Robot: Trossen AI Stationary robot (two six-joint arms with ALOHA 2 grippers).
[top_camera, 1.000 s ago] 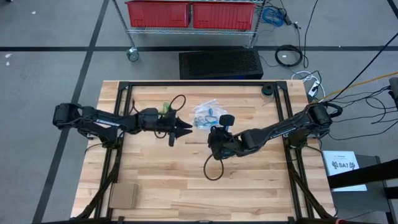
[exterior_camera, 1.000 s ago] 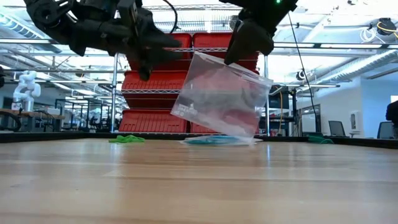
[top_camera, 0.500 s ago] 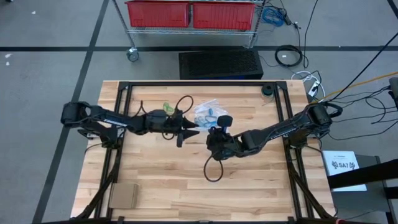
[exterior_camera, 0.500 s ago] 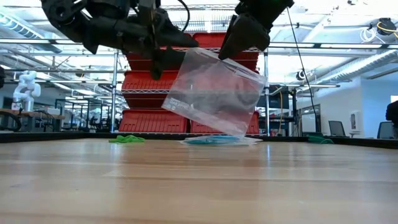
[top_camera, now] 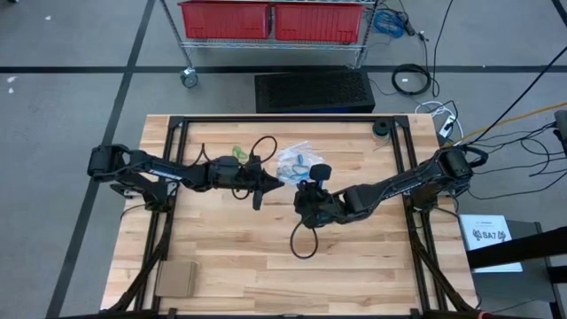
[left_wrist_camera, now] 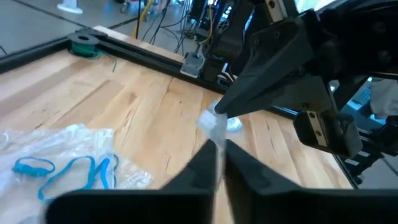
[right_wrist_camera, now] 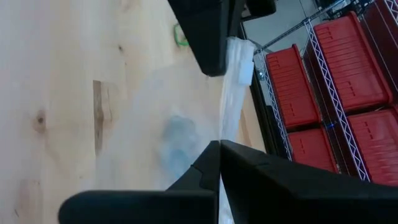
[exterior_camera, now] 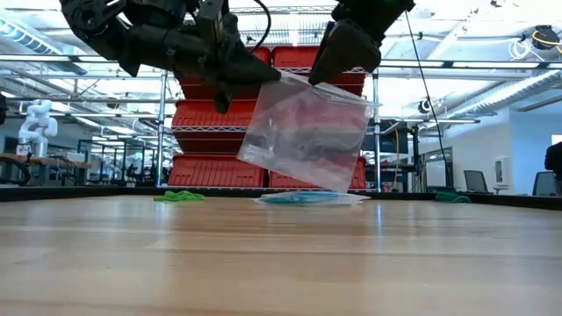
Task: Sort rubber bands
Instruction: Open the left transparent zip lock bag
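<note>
Clear bag [exterior_camera: 303, 132] lifted mid-frame in low view, pinched at two spots on top edge: right gripper [exterior_camera: 329, 75] clamped partway along it, left gripper [exterior_camera: 259, 76] now closed on left corner — half second earlier its fingers stood spread beside it.

Sorting barely begun, by look: green rubber bands [top_camera: 239, 152] loose on table upper centre in high view; blue rubber bands [top_camera: 297, 162] lying with second bag [top_camera: 285, 166] just right of them. Held bag looks empty.
</note>
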